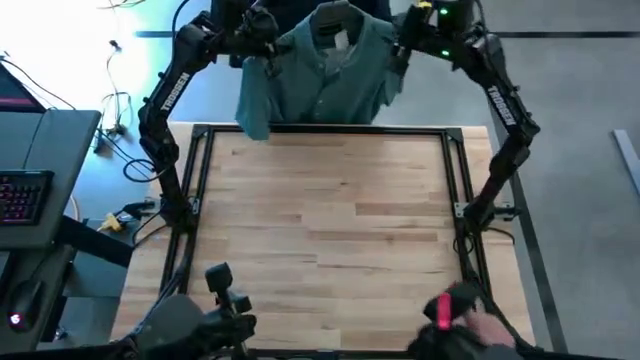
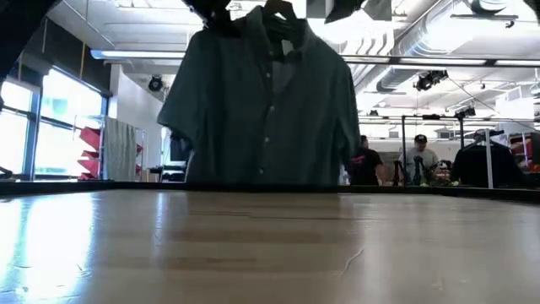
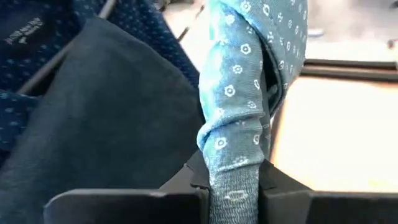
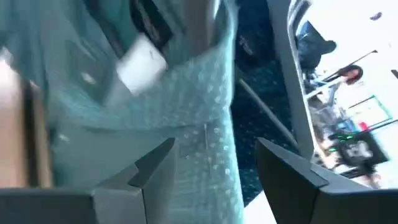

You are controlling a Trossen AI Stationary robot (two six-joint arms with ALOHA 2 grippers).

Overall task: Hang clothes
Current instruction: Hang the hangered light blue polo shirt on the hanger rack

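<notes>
An open industrial lab or workshop: exposed ceiling ducts (image 2: 422,63) and strip lights above; tall windows (image 2: 51,127) at left; people (image 2: 419,156) at benches far behind the wooden table (image 1: 330,220); a keyboard (image 1: 25,195) beside the rig.

Left gripper (image 3: 234,194): clamped on a bunched fold of the teal shirt (image 3: 239,106).
Teal shirt: small pale ring pattern.
Navy dotted shirt (image 3: 37,37): beside the teal shirt.
Surface (image 3: 336,137): pale wood, beyond the teal shirt.
</notes>
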